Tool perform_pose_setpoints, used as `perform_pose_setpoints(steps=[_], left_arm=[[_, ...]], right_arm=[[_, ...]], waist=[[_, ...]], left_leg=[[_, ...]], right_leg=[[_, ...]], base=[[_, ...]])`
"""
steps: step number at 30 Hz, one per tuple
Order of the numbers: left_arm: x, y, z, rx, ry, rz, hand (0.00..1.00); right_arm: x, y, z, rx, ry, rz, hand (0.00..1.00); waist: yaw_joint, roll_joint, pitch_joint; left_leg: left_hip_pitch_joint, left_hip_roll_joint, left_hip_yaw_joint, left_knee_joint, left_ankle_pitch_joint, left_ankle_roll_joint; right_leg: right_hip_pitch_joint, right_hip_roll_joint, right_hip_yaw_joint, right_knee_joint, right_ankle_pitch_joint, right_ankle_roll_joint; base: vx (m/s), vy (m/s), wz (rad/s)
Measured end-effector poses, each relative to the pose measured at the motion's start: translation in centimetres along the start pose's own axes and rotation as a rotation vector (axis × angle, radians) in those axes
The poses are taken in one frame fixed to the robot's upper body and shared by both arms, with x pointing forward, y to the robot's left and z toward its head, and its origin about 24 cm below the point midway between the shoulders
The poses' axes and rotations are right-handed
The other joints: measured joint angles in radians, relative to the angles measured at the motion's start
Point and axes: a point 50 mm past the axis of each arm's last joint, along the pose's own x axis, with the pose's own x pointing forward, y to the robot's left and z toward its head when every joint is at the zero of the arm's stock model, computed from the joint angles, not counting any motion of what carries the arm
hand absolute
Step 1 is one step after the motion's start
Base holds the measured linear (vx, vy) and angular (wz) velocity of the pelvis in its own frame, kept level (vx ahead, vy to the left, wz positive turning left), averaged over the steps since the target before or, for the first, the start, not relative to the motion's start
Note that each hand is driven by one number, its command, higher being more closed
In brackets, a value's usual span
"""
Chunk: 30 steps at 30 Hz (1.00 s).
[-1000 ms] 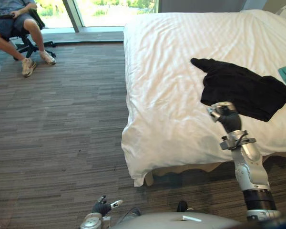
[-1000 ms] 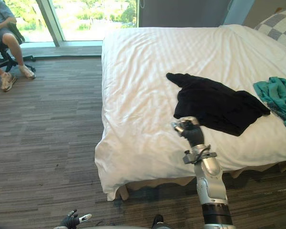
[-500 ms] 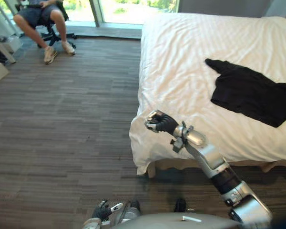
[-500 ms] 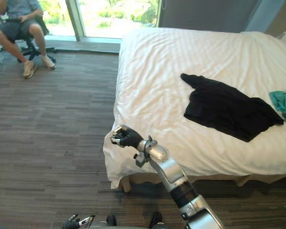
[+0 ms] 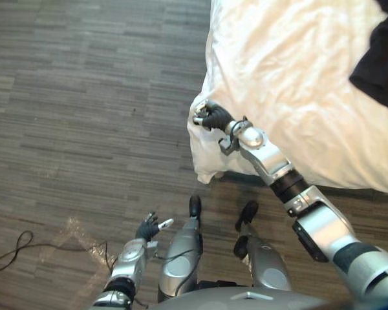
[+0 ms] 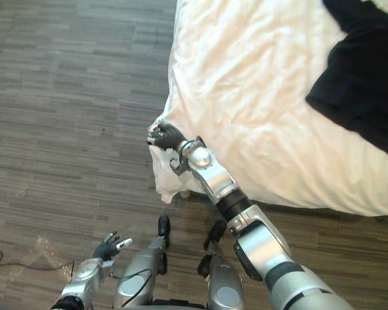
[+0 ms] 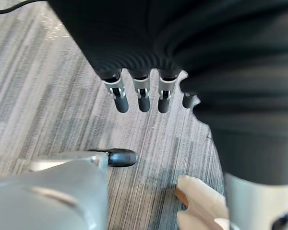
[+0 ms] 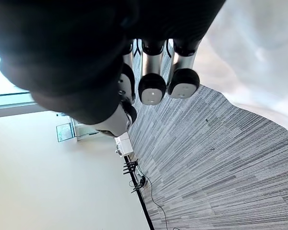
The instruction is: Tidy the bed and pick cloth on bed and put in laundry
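The right hand (image 5: 209, 118), fingers curled on nothing, sits at the near-left corner of the bed (image 5: 297, 77), the black cloth (image 6: 365, 84) lies on it far right, and the left hand (image 5: 147, 228) hangs open, near left.

1. One bed (image 5: 291, 84) gets counted, covered in white and taking up the upper right of the head views.
2. One black cloth (image 6: 368, 84) is counted on it, cut off by the upper right corner of the frame.
3. Two robot hands are counted: the right hand (image 5: 210, 117) at the bed's corner near the middle of the frame, and the left hand (image 5: 149, 228) down in the lower left.
4. One floor (image 5: 84, 97) is counted, grey striped stuff across the left half.
5. One black stand (image 8: 134, 175) on thin legs can be made out far off, lower middle of the right wrist view, plus one white box-like thing (image 8: 122, 143) just above it. What exactly they are can't be told.
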Motion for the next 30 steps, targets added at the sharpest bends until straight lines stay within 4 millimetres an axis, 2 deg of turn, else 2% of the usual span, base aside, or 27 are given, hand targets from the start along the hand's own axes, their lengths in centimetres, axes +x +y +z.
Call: perform_pose_setpoints(steps=[3, 5, 7, 8, 11, 14, 16, 19, 20, 25, 27, 30], left_arm=[[0.2, -1.5, 0.3, -0.006, -0.015, -0.027, 0.0], [0.1, -2.5, 0.1, 0.009, -0.011, -0.061, 0.0], [0.1, -2.8, 0.1, 0.004, -0.013, -0.065, 0.0], [0.3, -3.3, 0.4, 0.01, -0.021, -0.081, 0.0], [0.3, -4.3, 0.8, 0.011, -0.038, -0.11, 0.0], [0.3, -5.0, 1.3, 0.021, -0.059, -0.119, 0.0], [0.4, -5.7, 1.6, 0.03, -0.067, -0.135, 0.0], [0.5, -6.7, 2.0, 0.021, -0.076, -0.141, 0.0], [0.5, -6.9, 2.0, 0.028, -0.078, -0.141, 0.0], [0.8, -7.7, 2.8, 0.034, -0.084, -0.122, 0.0], [1.3, -8.6, 4.3, 0.043, -0.099, -0.121, 0.0], [2.1, -10.0, 7.6, 0.046, -0.131, -0.103, 0.0]], right_arm=[[-0.2, -1.8, -0.5, 0.011, 0.025, -0.085, 1.0], [-0.5, -2.9, -1.3, 0.01, 0.057, -0.135, 1.0], [-0.4, -3.3, -0.9, 0.003, 0.051, -0.156, 1.0], [-0.2, -4.2, -0.4, 0.001, 0.047, -0.182, 1.0], [-0.1, -5.3, -0.7, 0.017, 0.072, -0.237, 1.0], [-0.5, -6.3, -2.2, 0.059, 0.127, -0.32, 1.0], [-1.0, -7.0, -3.2, 0.086, 0.167, -0.373, 1.0], [-2.2, -7.5, -5.9, 0.137, 0.258, -0.445, 1.0], [-2.8, -7.4, -7.2, 0.161, 0.301, -0.466, 1.0], [-4.1, -5.5, -10.8, 0.294, 0.381, -0.492, 1.0], [-4.7, -4.4, -12.5, 0.345, 0.425, -0.505, 1.0], [-6.4, -2.4, -15.5, 0.433, 0.511, -0.526, 1.0]], waist=[[0.008, 0.039, 0.021], [0.044, 0.065, 0.035], [0.054, 0.073, 0.036], [0.059, 0.085, 0.042], [0.075, 0.1, 0.048], [0.09, 0.104, 0.048], [0.096, 0.117, 0.054], [0.104, 0.138, 0.054], [0.103, 0.14, 0.053], [0.089, 0.14, 0.054], [0.078, 0.139, 0.053], [0.027, 0.126, 0.057]], left_leg=[[-0.048, -0.008, -0.027, 0.018, -0.002, 0.004], [-0.058, -0.013, -0.028, 0.02, -0.004, 0.006], [-0.086, -0.015, -0.028, 0.027, -0.003, 0.006], [-0.115, -0.017, -0.034, 0.033, 0.001, 0.011], [-0.144, -0.026, -0.042, 0.033, 0.008, 0.02], [-0.182, -0.037, -0.055, 0.034, 0.019, 0.026], [-0.191, -0.046, -0.061, 0.033, 0.024, 0.031], [-0.214, -0.063, -0.061, 0.028, 0.031, 0.042], [-0.222, -0.068, -0.058, 0.027, 0.033, 0.045], [-0.222, -0.088, -0.039, 0.016, 0.039, 0.053], [-0.221, -0.093, -0.03, 0.016, 0.039, 0.053], [-0.217, -0.102, -0.013, 0.013, 0.04, 0.053]], right_leg=[[-0.023, -0.007, -0.028, 0.0, 0.002, -0.003], [-0.034, -0.013, -0.028, 0.0, 0.002, -0.003], [-0.068, -0.019, -0.028, 0.016, 0.002, -0.003], [-0.096, -0.024, -0.03, 0.03, 0.002, -0.003], [-0.126, -0.033, -0.033, 0.041, 0.002, -0.003], [-0.162, -0.049, -0.046, 0.061, 0.0, -0.002], [-0.173, -0.061, -0.049, 0.076, -0.005, 0.002], [-0.205, -0.081, -0.049, 0.102, -0.009, 0.007], [-0.218, -0.092, -0.047, 0.109, -0.009, 0.007], [-0.232, -0.11, -0.028, 0.115, -0.001, 0.019], [-0.234, -0.116, -0.021, 0.115, 0.003, 0.024], [-0.242, -0.125, 0.0, 0.121, 0.007, 0.029]], base=[[0.03, 0.041, 0.29], [0.03, 0.044, 0.03], [0.02, 0.047, 0.05], [0.01, 0.048, 0.1], [0.01, 0.043, 0.12], [0.0, 0.06, 0.19], [-0.01, 0.065, 0.16], [-0.02, 0.085, 0.1], [-0.01, 0.085, 0.08], [0.03, 0.062, -0.02], [0.04, 0.062, -0.04], [0.03, 0.051, -0.12]])
